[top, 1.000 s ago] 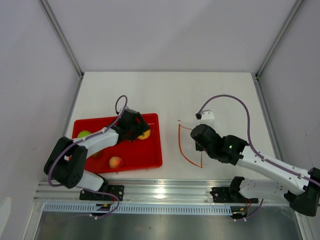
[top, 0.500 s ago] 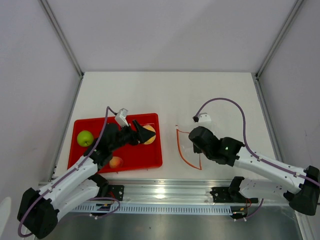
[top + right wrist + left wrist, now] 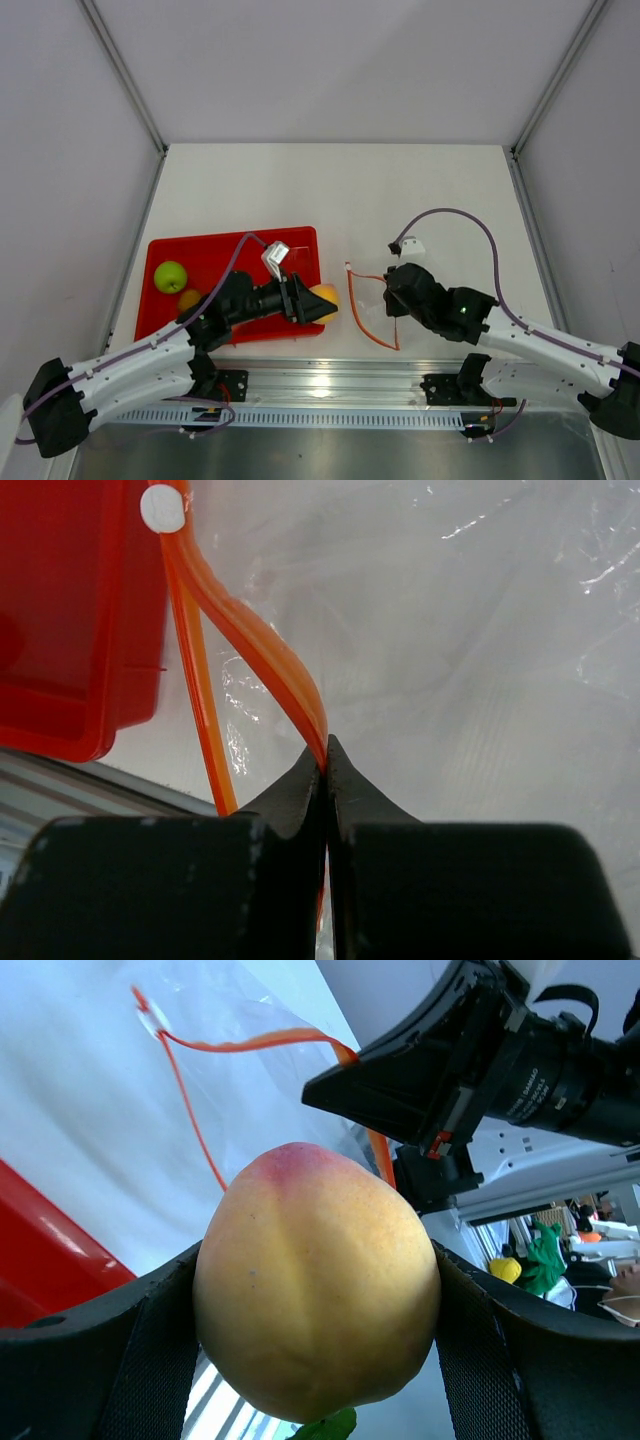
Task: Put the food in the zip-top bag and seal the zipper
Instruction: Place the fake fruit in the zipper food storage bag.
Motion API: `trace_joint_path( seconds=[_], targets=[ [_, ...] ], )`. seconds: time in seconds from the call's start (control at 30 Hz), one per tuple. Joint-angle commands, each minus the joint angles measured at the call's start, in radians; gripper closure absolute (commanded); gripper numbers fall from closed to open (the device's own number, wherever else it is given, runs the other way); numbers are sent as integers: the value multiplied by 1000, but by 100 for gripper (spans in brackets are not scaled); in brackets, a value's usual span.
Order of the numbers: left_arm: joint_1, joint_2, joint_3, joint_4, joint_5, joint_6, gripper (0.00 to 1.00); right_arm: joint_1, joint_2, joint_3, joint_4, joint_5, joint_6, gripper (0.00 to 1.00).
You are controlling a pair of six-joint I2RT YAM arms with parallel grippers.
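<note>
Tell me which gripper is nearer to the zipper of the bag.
Right. The right gripper is shut on the zipper; the left gripper, holding the peach, is to its left, apart.

Yellow-orange fruit (image 3: 315, 1285): smooth matt plastic, faint speckle. Left jaws: matt black plastic, slightly grainy. Zip-top bag (image 3: 480, 630): thin clear film, glossy, crinkled, catching highlights. Zipper (image 3: 250, 640): smooth orange-red plastic strip, semi-gloss. Right jaws: matt black plastic. Tray (image 3: 70, 600): hard red plastic, glossy. Bench (image 3: 330, 190): matt white, smooth. Rail (image 3: 330, 378) along the bench's near edge: shiny bare metal.
</note>
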Motion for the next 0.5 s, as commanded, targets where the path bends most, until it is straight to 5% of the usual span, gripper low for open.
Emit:
trace_joint_path(
  seconds=[0.0, 0.23, 0.47],
  targets=[
    [-58, -26, 29, 37, -75, 1, 99, 9, -32, -11, 91, -56, -24, 100],
    [-91, -21, 77, -9, -107, 70, 99, 35, -32, -36, 128, -52, -36, 100],
    [-137, 77, 75, 118, -100, 64, 99, 69, -35, -1, 93, -43, 14, 100]
  ],
)
